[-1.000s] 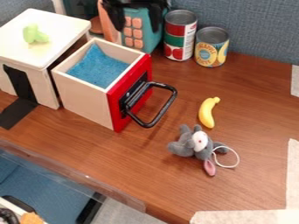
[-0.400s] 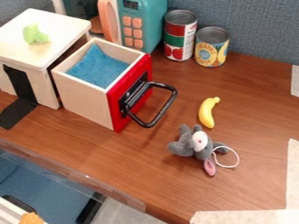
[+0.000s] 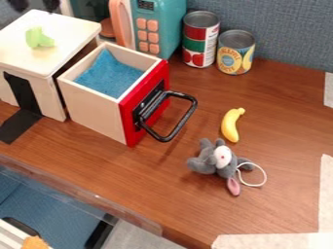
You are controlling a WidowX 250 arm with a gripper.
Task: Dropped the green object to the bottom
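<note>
At the upper left edge of the camera view, the black gripper [image 3: 34,4] shows in part, above and behind the white-topped box [image 3: 68,24]. The green object [image 3: 39,38] rests on top of that box, apart from the gripper. Pulled out of the box's side is a wooden drawer [image 3: 94,114] with a red front and black handle, and a blue cloth [image 3: 109,74] covers its inside bottom.
A grey plush mouse [image 3: 218,159] and a yellow banana [image 3: 231,125] lie right of the drawer. Behind stand a teal toy microwave [image 3: 159,29], a red-and-green can [image 3: 200,40] and a yellow-labelled can [image 3: 235,52]. The table's front edge [image 3: 139,221] runs along the lower left.
The gripper was in front of the microwave at the top, went out of view, and now shows at the upper left corner above the box. The green object and drawer have not moved.
</note>
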